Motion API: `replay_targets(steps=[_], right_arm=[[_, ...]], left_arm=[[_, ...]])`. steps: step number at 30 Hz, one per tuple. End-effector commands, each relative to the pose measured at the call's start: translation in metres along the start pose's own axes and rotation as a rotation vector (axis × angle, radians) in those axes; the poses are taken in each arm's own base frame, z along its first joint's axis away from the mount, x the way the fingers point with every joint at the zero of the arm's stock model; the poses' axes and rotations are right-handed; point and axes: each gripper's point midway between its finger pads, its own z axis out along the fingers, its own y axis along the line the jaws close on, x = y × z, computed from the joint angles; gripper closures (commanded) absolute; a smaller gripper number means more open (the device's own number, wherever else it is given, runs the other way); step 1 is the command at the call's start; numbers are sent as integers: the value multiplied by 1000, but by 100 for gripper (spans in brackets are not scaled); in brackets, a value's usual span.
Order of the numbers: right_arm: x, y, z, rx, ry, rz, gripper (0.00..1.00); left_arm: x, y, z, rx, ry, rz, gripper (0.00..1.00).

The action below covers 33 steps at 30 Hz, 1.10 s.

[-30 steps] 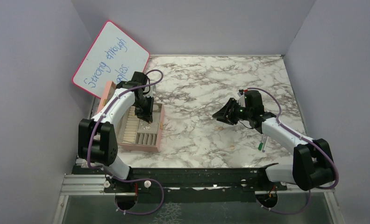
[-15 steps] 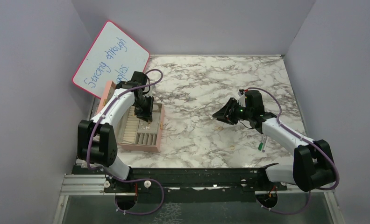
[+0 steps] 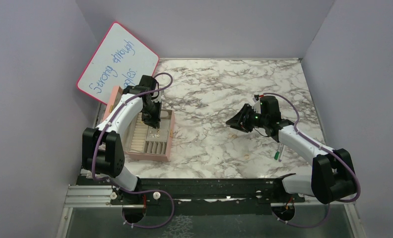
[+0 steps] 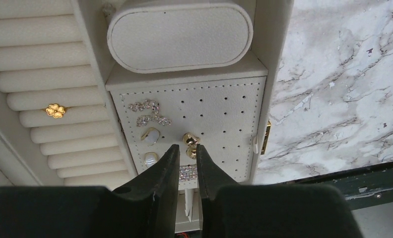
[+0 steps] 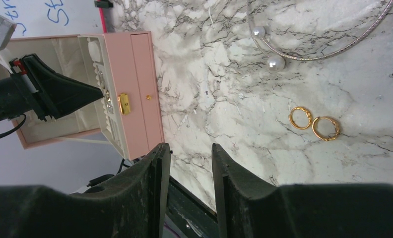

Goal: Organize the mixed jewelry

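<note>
- While the left claw (image 4: pixel 187 147) hovers nearly closed over the earring panel (image 4: pixel 224 114), a gold stud (image 4: pixel 189 140) sits at its tips; I cannot tell whether it is gripped.
- Open and empty, the right claw (image 5: pixel 189 145) is the nearer one to the gold hoops (image 5: pixel 300 118), which lie side by side on the tabletop (image 5: pixel 224 99), centre right of its wrist view.

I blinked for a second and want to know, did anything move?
The left end effector shifted slightly toward the far end of the pink box, its tips by a gold stud; whether it grips is unclear. The right end effector, pen and whiteboard stayed put.
</note>
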Motion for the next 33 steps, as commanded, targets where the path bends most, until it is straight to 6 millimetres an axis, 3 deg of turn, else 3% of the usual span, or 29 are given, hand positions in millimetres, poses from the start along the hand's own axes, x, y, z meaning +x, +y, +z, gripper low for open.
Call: replay_targets(steps=[1,13,23,33], right_arm=[[-3,-4,-3,17,-23,-15,59],[-3,-3,-2,16,-24,-15,59],[-4,-3,-2,14,-26,-15,59],[-3,-3,-3,14,-26,-15,59]], left_arm=[[-2,-6,-5,22,-18,12,80],[0,-13,1,67,-7,8,75],[4,-7,6,40,10,7,72],[6,-12,8,68,20,8,75]])
